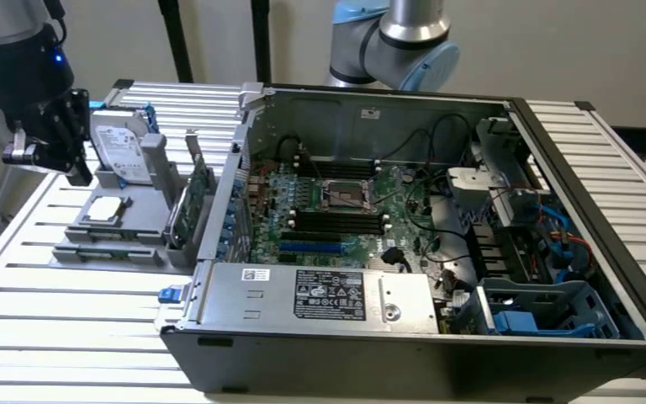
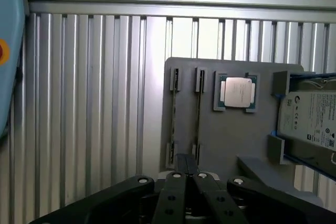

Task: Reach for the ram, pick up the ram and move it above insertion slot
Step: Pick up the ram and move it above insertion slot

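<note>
The gripper (image 2: 186,161) is closed finger to finger, nothing held, at ten o'clock of the computer case (image 1: 413,353). The ram (image 2: 198,116) is seated edge-on in the grey holder (image 2: 226,140).

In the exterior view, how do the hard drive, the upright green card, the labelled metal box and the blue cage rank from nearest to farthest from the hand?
1. Hard drive: beside the hand, exterior view's left.
2. Green card: upright, outside the computer case's wall.
3. Metal box: inside the case, nearest the camera.
4. Blue cage: the case's corner, exterior view's right.
</note>
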{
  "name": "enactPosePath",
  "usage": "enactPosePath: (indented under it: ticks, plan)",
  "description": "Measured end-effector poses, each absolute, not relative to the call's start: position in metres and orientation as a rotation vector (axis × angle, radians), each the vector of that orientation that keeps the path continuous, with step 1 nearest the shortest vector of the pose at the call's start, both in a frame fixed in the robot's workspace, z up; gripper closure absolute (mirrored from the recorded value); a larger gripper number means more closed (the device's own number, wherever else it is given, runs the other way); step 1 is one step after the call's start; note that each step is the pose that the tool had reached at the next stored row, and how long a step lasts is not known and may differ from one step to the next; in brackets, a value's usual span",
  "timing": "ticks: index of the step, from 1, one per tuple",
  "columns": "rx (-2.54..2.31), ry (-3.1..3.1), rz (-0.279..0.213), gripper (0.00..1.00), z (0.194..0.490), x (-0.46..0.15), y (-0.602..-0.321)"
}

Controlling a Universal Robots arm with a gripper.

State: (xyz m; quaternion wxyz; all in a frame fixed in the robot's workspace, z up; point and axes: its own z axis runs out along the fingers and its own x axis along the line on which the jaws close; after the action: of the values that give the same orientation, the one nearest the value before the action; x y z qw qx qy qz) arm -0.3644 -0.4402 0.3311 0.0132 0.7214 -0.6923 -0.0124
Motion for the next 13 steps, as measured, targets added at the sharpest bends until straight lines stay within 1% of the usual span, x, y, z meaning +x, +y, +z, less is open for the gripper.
enactPosePath:
  ticks: [2,4,5,6,7,8,13]
  plan:
    - [2.248,-2.156,-0.039,0.88,0.331,-0.364,-0.44]
    - [2.248,-2.156,-0.039,0.76,0.331,-0.364,-0.44]
    - [2.247,-2.157,-0.039,0.76,0.331,-0.364,-0.44]
    - [2.245,-2.159,-0.039,0.7,0.331,-0.364,-0.44]
    - [2.24,-2.165,-0.039,0.7,0.331,-0.364,-0.44]
    - [2.231,-2.175,-0.039,0.64,0.33,-0.364,-0.44]
    - [2.188,-2.218,-0.04,0.64,0.321,-0.364,-0.44]
